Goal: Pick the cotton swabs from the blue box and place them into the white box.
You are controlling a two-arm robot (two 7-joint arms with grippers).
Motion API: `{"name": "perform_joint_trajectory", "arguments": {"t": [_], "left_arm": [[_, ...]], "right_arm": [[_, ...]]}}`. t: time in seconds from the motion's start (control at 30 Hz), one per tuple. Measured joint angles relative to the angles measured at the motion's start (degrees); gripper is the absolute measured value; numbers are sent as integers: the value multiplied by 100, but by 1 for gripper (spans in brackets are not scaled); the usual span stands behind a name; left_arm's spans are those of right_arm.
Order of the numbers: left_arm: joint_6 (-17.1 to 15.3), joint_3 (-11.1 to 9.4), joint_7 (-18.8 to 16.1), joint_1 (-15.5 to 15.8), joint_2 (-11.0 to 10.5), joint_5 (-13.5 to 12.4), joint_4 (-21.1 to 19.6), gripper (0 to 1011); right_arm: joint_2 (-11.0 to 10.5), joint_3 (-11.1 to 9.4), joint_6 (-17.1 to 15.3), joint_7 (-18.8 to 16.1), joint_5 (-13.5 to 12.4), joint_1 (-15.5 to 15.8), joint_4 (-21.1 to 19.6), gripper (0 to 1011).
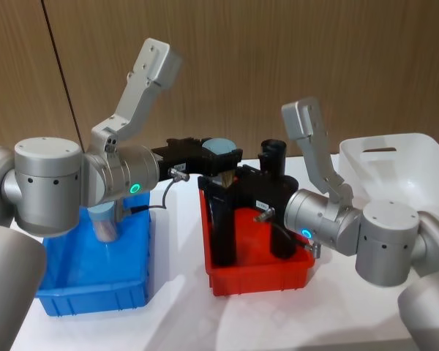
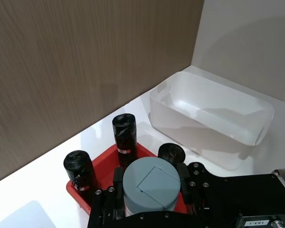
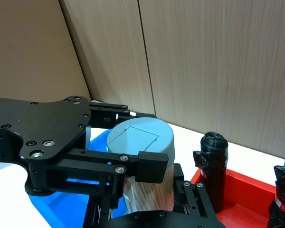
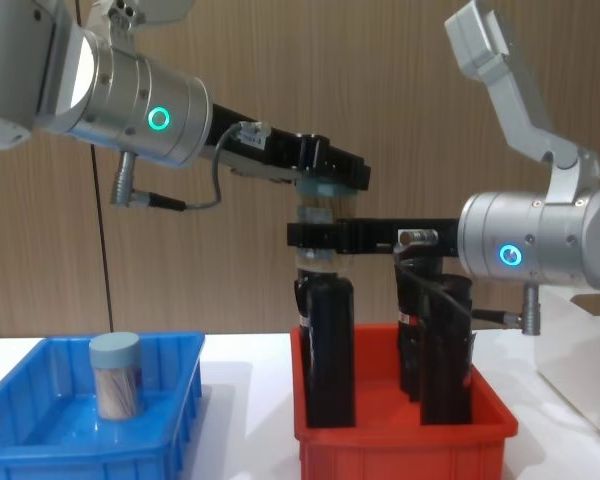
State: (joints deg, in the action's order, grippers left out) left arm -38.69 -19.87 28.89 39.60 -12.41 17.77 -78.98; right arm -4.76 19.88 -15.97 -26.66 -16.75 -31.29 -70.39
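Clamping the lid end of one swab jar, the left gripper holds it in mid-air above the red bin, while the right gripper pinches the jar's body just below; it looks like a hand-over. A second swab jar stands in the blue box. The white box is empty, so both deliveries remain.

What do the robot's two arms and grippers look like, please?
The left arm and right arm are silver-grey cylinders with rounded joints; each bears a glowing teal ring light and a thin black cable with a metal plug. The left gripper and right gripper are black, flat-plated, studded with small silver screws.
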Motion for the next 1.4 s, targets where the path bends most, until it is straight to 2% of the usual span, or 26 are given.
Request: {"name": "perform_joint_trajectory", "arguments": {"t": [0.23,0.33,0.67,1.1,1.4], "left_arm": [[8,2,-4,0,0,-2,0,676],[0,-5,2,-1,0,3,0,731],[-4,-5,6,-1,0,5,0,1004],[-4,-1,6,0,0,5,0,1004],[-4,-1,7,0,0,4,0,1004]], "right_arm": [[13,7,38,2,-7,-41,54,646],[15,5,53,28,-12,-59,69,646],[19,8,92,40,-45,-87,102,645],[1,3,136,111,-90,-92,111,645],[-64,-71,207,432,-110,-32,90,645]]}}
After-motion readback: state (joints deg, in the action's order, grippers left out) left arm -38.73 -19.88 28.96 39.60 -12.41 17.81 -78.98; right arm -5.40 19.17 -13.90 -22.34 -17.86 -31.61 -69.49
